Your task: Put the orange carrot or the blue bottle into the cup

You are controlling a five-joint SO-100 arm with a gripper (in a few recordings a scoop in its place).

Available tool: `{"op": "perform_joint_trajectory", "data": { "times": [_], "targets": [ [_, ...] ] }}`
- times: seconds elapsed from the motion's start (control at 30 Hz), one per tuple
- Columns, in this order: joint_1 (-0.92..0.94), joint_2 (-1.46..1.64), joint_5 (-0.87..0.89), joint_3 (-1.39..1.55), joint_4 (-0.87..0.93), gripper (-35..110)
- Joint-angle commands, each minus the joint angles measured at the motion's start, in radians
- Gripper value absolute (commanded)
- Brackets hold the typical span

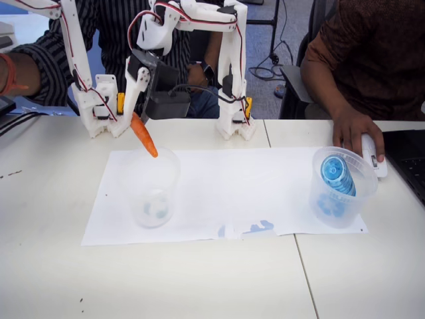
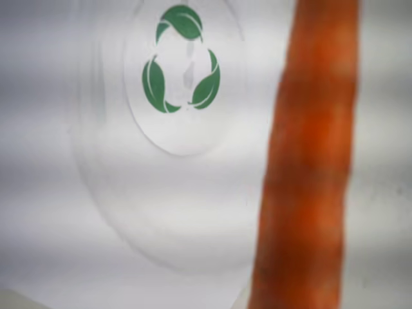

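Observation:
In the fixed view my gripper (image 1: 135, 111) is shut on the blunt top end of the orange carrot (image 1: 144, 136). The carrot hangs tilted, its pointed tip just over the far rim of the frosted cup (image 1: 150, 193), which stands upright on the left part of the paper. The wrist view looks down into that cup (image 2: 161, 193); a green leaf mark shows on its base, and the carrot (image 2: 309, 167) is a blurred orange bar at the right. The blue bottle (image 1: 337, 175) leans inside a clearer cup at the right.
A white paper sheet (image 1: 232, 193) covers the table's middle. The clearer cup (image 1: 340, 212) stands at its right end. A person's hand (image 1: 352, 129) rests on a white mouse (image 1: 373, 154) behind that cup, beside a laptop edge (image 1: 408, 159). My arm's base (image 1: 236, 123) stands at the back.

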Motion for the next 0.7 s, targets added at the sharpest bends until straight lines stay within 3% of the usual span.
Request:
{"op": "perform_joint_trajectory", "data": {
  "times": [0.0, 0.3, 0.67],
  "targets": [
    [0.005, 0.046, 0.017, -0.058, -0.055, 5],
    [-0.101, 0.046, 0.018, -0.044, -0.052, 5],
    [-0.097, 0.038, 0.018, -0.044, -0.052, 5]
  ]
}}
